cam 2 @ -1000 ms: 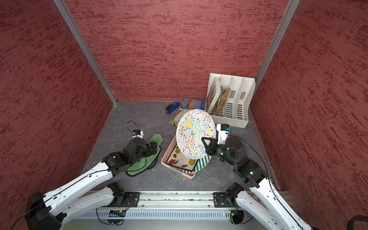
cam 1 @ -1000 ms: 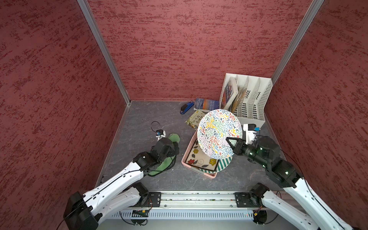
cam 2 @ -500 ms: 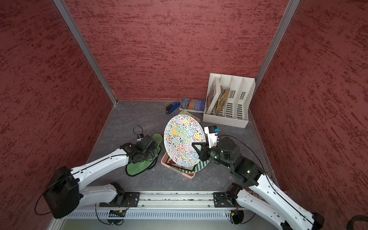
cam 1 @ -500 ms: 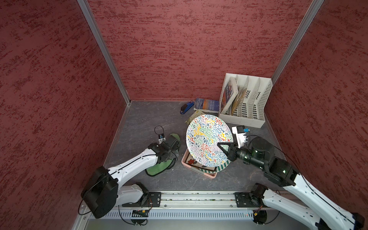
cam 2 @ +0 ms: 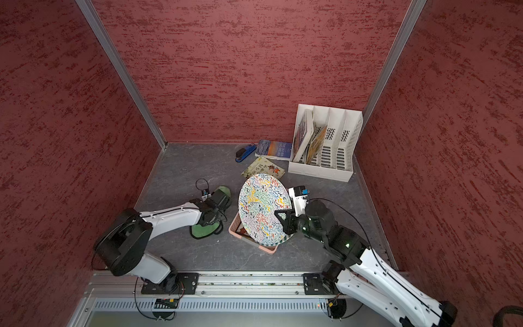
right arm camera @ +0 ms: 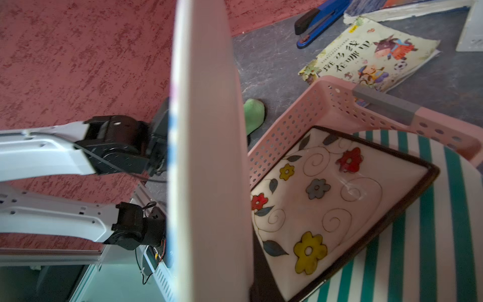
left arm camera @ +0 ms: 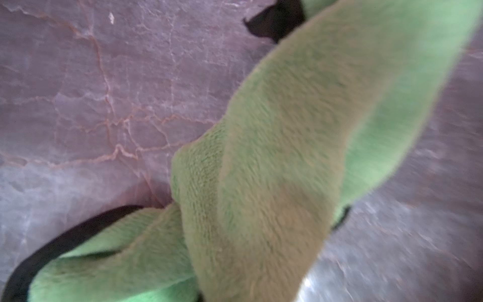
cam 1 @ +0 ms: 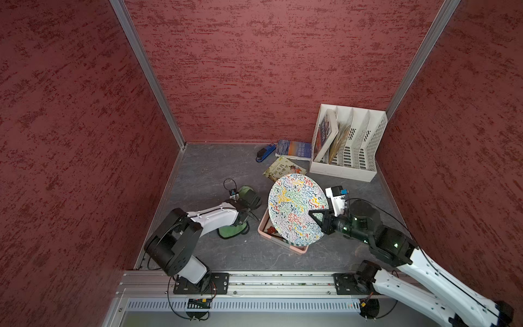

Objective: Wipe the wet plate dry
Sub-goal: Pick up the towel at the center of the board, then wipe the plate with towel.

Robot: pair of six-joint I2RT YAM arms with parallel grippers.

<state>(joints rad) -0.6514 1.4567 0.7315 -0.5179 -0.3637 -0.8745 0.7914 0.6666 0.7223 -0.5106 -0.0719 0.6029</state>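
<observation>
The plate (cam 1: 294, 208), round with a colourful squiggle pattern, stands tilted on edge above the pink basket (cam 1: 263, 230) in both top views. My right gripper (cam 1: 313, 215) is shut on its right rim. The right wrist view shows the plate (right arm camera: 209, 157) edge-on, with its plain white back. A green cloth with black trim (cam 1: 229, 231) lies on the grey floor left of the basket. My left gripper (cam 1: 250, 202) points down onto it. In the left wrist view the cloth (left arm camera: 274, 157) is bunched and pulled up toward the jaws, which it hides.
The basket (right arm camera: 326, 104) holds a square flowered plate (right arm camera: 339, 209) and a green-striped one (right arm camera: 431, 248). At the back stand a white file holder (cam 1: 349, 153) with books, a blue book (cam 1: 294, 148), a stapler (cam 1: 265, 153) and a picture book (cam 1: 284, 169).
My right arm carried the plate left and lower, toward the basket's left side. My left arm lowered onto the cloth and its gripper closed on it.
</observation>
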